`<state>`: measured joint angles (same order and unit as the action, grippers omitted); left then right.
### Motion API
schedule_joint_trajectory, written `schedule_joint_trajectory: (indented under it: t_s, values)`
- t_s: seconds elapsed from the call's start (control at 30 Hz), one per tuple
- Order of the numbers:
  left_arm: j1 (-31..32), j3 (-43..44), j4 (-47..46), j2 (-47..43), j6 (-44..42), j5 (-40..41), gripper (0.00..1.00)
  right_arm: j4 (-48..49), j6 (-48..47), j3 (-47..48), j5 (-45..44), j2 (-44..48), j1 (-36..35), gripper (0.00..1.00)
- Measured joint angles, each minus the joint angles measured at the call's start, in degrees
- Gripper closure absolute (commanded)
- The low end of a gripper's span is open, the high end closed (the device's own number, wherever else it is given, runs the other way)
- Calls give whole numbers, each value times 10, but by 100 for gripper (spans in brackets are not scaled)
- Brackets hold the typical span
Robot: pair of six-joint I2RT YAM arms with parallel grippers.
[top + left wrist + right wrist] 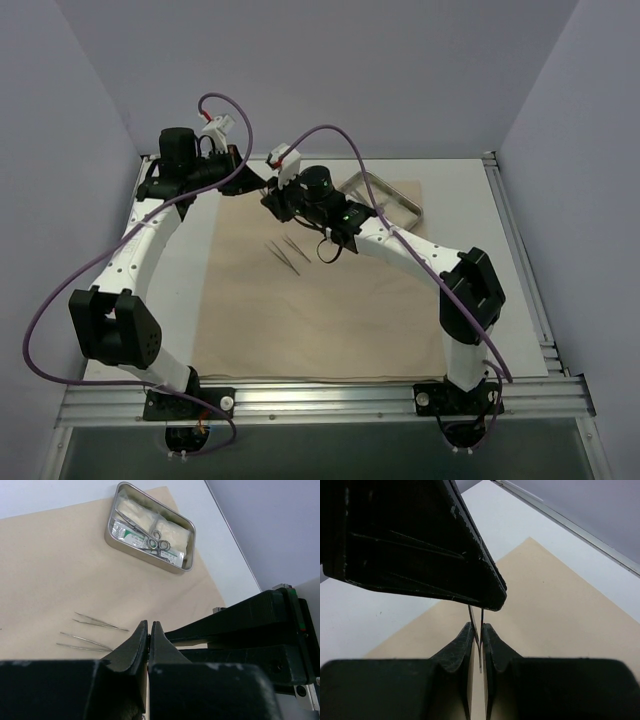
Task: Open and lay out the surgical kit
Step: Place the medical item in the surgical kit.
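White desk (470, 200), covered only in the middle by the tan cloth (330, 330). The cloth is opened flat, so the unwrap looks done and it now serves as the layout field.

Both arms reach over the far left part of the cloth, tips meeting nose to nose. Left end effector (150, 626): fingers pressed together with a thin pale sliver between them. It looks clamped on one end of the raised tweezers, though that's a judgement and not fully clear. Right end effector (477, 629): closed, pinching the raised tweezers (470, 614) between its pads. The prongs run up to the black tip of the left one. Probably a hand-over or regrip in mid-air, to get the tool oriented before laying it down.

Steel tray (140, 554) sits at the far right of the cloth, off to the side so the middle stays free. It holds gauze (175, 532), packets (126, 535) and ring-handled clamps (157, 543) lying on top, none unloaded yet.

Loose tweezers (100, 624): two pairs flat on the cloth mid-field, roughly parallel, just beside each other, not touching. That reads as a row being started. The raised pair likely goes next to them.

Risk: thin slippery metal held by two grips could twist or drop on release.
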<state>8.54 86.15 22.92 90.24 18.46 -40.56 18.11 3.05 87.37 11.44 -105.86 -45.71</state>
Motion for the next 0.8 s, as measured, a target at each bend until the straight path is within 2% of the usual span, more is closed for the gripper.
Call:
schedule_joint_trajectory:
  t_s: [0.17, 0.2, 0.23, 0.33, 0.53, 0.8]
  values:
    - [0, 0, 10, 0, -19, 7, 39, -5, -1, 0, 4, 0, 7, 100]
    - [1, 1, 15, 0, -24, 12, 24, -8, -1, 0, 4, 0, 12, 100]
    - [0, 1, 22, 0, -32, 19, 16, -13, -1, 0, 4, 0, 19, 100]
    - [0, 9, 48, 1, -48, 43, 6, -32, 1, 0, 7, 0, 45, 100]
    - [-11, 60, 104, 6, -90, 89, 6, -122, -8, 14, 9, -11, 88, 100]
    - [-92, 89, 149, 6, -135, 102, 6, -268, -31, 87, -3, -133, 85, 100]
